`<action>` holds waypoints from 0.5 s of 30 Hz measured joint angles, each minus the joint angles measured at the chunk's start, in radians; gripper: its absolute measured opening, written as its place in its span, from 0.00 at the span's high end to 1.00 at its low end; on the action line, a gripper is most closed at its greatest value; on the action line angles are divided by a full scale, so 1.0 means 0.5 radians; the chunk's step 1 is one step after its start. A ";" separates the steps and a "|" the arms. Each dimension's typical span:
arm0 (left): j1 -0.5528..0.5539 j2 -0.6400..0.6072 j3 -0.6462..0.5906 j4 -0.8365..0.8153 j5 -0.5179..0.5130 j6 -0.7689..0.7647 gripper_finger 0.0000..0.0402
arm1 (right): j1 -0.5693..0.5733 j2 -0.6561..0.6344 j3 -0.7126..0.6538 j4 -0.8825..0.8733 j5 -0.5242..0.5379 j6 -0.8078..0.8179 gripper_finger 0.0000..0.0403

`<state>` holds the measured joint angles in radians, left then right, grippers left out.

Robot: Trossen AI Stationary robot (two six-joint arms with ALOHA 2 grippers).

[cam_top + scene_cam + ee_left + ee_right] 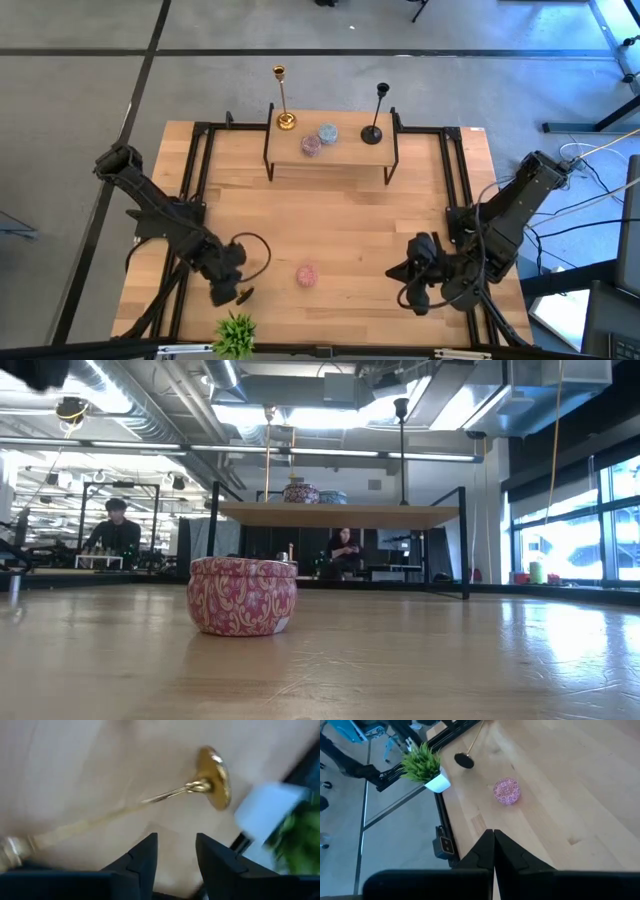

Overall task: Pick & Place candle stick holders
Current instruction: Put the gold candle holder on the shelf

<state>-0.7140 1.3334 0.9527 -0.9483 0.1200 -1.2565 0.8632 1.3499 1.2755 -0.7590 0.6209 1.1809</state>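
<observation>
Jaws of left gripper (176,851) parted, nothing grasped, above shiny brass candle stick holder (200,785) lying on wooden bench (340,230), probably for regrasp; right gripper (493,845) clenched empty, waiting.

Three candle stick holders (281,97), two gold and one black, three patterned tins (307,275), one potted plant (236,335), one raised shelf (335,152)

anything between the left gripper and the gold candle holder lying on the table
Nothing visible. In the left wrist view the gold candle holder lies on its side on bare wood just ahead of the left gripper, whose jaws stand slightly apart. The small potted plant sits off to the side.
</observation>
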 joint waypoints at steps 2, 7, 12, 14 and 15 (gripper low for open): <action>-0.038 0.000 0.000 0.002 -0.048 0.341 0.67 | -0.024 0.000 0.000 0.000 0.000 0.019 0.99; -0.074 0.042 -0.003 -0.205 -0.085 0.712 0.65 | -0.081 0.000 0.000 0.001 0.020 0.111 0.99; -0.186 0.124 -0.003 -0.254 -0.246 1.168 0.61 | -0.163 0.000 0.000 0.001 0.114 0.237 0.99; -0.234 0.168 -0.004 -0.250 -0.316 1.326 0.59 | -0.194 0.000 0.000 0.001 0.115 0.276 0.99; -0.256 0.187 -0.013 -0.235 -0.343 1.395 0.58 | -0.207 0.000 0.000 0.000 0.116 0.293 0.99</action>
<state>-0.8418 1.4271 0.9462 -1.0657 -0.0517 -0.5588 0.7599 1.3499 1.2755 -0.7587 0.6787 1.3274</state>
